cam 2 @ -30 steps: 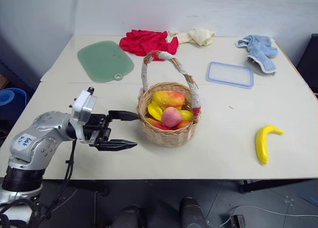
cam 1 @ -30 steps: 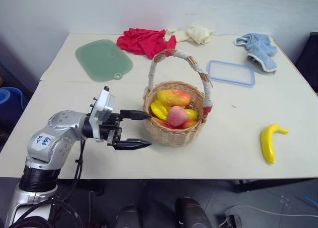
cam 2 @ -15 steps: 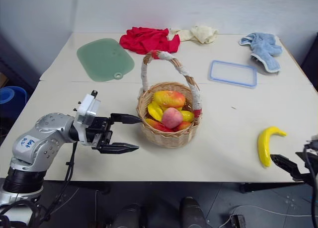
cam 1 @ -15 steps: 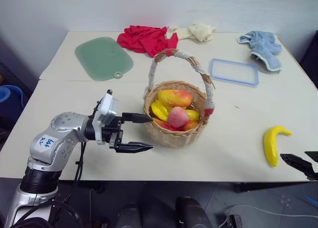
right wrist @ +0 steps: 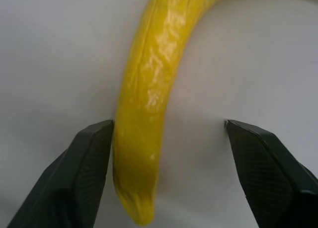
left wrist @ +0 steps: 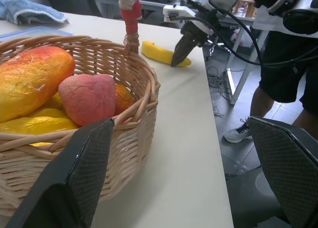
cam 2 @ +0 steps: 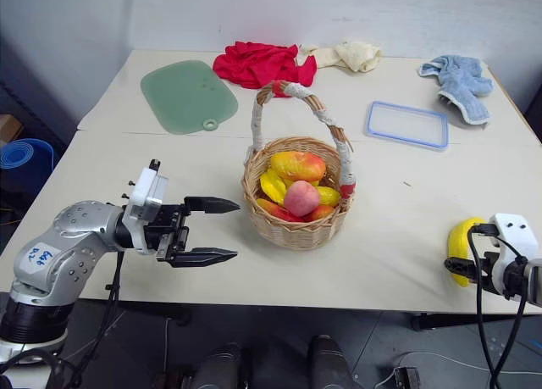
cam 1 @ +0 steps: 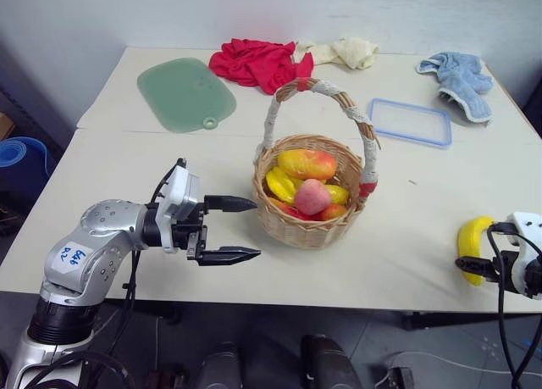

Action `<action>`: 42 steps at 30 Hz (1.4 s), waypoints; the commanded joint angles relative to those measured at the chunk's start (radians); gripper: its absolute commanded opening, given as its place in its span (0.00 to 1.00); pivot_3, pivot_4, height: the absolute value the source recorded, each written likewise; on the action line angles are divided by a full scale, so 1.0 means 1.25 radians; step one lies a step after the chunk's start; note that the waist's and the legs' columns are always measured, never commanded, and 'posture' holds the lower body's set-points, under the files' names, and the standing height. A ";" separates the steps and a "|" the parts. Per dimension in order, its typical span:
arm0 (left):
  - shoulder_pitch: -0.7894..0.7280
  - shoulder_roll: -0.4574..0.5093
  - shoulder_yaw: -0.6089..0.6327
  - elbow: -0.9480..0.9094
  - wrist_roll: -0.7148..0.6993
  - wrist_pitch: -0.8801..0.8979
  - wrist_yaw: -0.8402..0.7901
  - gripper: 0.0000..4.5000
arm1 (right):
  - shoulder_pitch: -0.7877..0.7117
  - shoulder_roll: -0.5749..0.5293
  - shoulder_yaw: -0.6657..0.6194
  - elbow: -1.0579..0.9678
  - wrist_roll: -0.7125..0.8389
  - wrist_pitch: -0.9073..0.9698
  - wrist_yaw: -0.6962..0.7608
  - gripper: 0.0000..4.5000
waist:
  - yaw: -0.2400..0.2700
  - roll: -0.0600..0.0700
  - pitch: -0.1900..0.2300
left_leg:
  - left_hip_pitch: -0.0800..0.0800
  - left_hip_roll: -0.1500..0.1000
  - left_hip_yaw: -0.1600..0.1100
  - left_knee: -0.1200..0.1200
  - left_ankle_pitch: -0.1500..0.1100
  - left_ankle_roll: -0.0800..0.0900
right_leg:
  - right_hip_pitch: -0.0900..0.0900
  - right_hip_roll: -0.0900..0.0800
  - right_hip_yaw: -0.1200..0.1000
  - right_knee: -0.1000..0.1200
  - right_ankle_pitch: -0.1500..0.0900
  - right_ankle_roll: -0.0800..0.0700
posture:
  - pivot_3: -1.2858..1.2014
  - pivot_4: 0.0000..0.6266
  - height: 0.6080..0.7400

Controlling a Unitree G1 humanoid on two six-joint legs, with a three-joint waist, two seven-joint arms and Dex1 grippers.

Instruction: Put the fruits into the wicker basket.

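We are looking at the banana (cam 2: 458, 250) lying at the lower right of the frame, close to the table's (cam 2: 398, 262) near edge and right edge. Its long axis is running roughly from the near edge toward the far side, with the curve bowing toward the frame's left; the upper tip is partly hidden behind the right hand (cam 1: 471, 265). That hand is sitting over the banana with its 2 fingers apart. In the right wrist view, 1 finger (right wrist: 87, 158) is touching the banana's (right wrist: 144, 104) side near its lower end, while the other is standing off with bare table between, so the hand is straddling the fruit without clamping it.

The wicker basket (cam 1: 301, 233) is standing upright at the centre of the frame, its arched handle (cam 1: 326, 91) rising toward the upper middle. Inside we are seeing the mango (cam 1: 306, 163) lying across, long axis left to right, the peach (cam 1: 312, 197) in front of it, and yellow and red-orange pieces around them.

The left hand (cam 1: 230, 230) is hovering level just left of the basket, pointing right, fingers spread wide and holding nothing.

Between basket and banana the table is lying bare. Along the far edge are sitting a green mat (cam 1: 185, 94), a red cloth (cam 1: 254, 63), a cream cloth (cam 1: 351, 52), a blue cloth (cam 1: 461, 80), and a clear lid (cam 1: 413, 121).
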 commanded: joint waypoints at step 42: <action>0.049 0.024 0.111 0.055 0.016 -0.076 0.027 1.00 | -0.533 0.189 0.379 -0.405 0.396 -0.155 0.076 0.75 | -0.001 -0.007 0.001 | -0.014 0.000 -0.002 0.001 -0.001 0.000 | -0.014 -0.002 -0.007 0.004 0.005 0.001 | 0.52 0.24 1.00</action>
